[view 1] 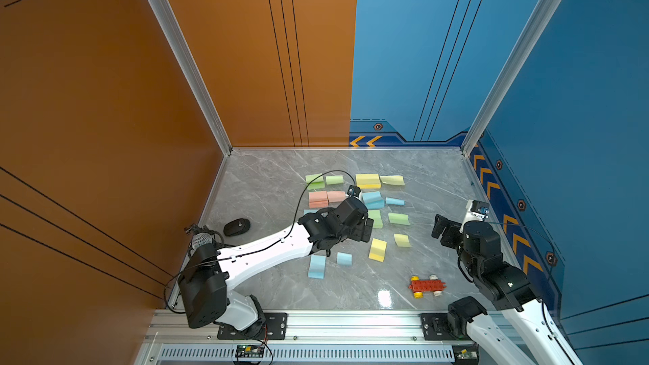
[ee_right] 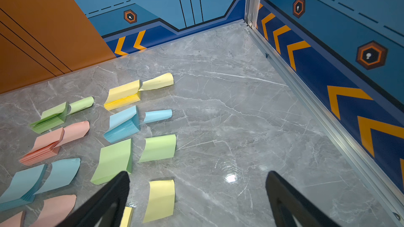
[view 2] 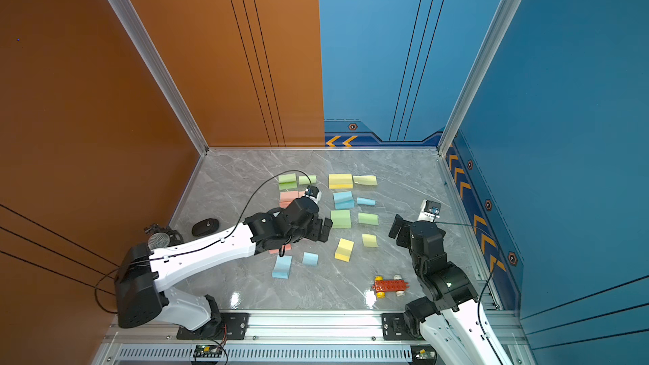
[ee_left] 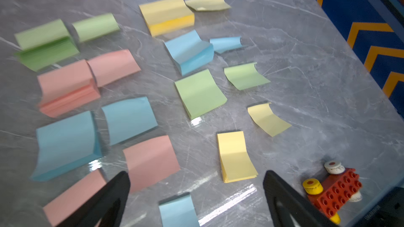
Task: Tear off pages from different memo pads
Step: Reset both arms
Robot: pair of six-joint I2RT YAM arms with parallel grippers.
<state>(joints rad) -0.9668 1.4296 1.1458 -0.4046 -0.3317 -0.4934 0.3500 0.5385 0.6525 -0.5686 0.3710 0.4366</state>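
Several pastel memo pads lie in two columns on the grey marble table (view 1: 274, 177), among them a yellow pad (view 1: 367, 180), a pink pad (view 1: 318, 199) and a blue pad (view 1: 317, 266). A single curled page lies beside each, such as a yellow page (view 1: 392, 180) and a blue page (view 1: 344, 258). My left gripper (ee_left: 196, 174) hovers open and empty above the table's middle; that blue page (ee_left: 178, 211) lies off to its right. Over at the right side, my right gripper (ee_right: 197, 174) stands open and empty above bare table, with a yellow page (ee_right: 160, 200) nearby.
A red toy brick car (view 1: 426, 286) with yellow and white wheels sits near the front right. A black oval object (view 1: 237, 227) and a microphone (view 1: 202, 240) are at the left edge. Walls enclose the table on three sides.
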